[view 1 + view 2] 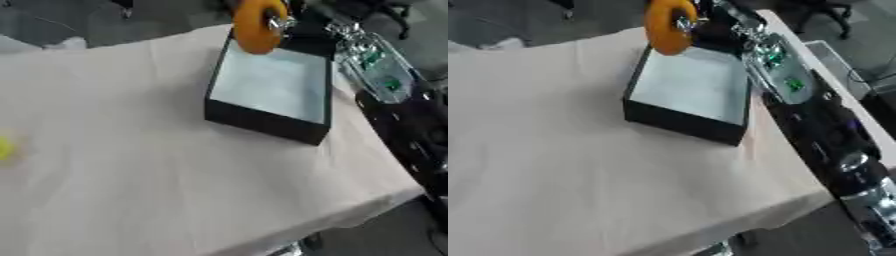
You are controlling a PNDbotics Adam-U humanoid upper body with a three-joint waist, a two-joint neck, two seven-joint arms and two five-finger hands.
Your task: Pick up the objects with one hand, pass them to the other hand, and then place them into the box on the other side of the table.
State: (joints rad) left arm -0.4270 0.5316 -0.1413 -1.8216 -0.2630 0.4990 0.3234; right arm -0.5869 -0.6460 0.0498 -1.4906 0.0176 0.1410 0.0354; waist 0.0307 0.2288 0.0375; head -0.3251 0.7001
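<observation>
The right hand [282, 20] reaches in from the right, its fingers curled round an orange ball-shaped object [259, 25] held up above the far edge of the black box [267, 117]. The fingers blur into the dark background, so exactly where they meet the ball is hard to make out; they seem to close on its right side, nearest the wrist.

The orange ball looks light and rounded, with a smooth, possibly slick surface, so a hold round its outer curve would likely be steadier than a pinch. It appears stiff enough to keep its shape while it hangs, and nothing about it suggests fragility.

Below it, the box sits open with a pale floor, on the right part of the cloth-covered table [131, 165]. A small yellow-green thing [5, 148] shows at the table's left edge. The left hand is out of sight.
</observation>
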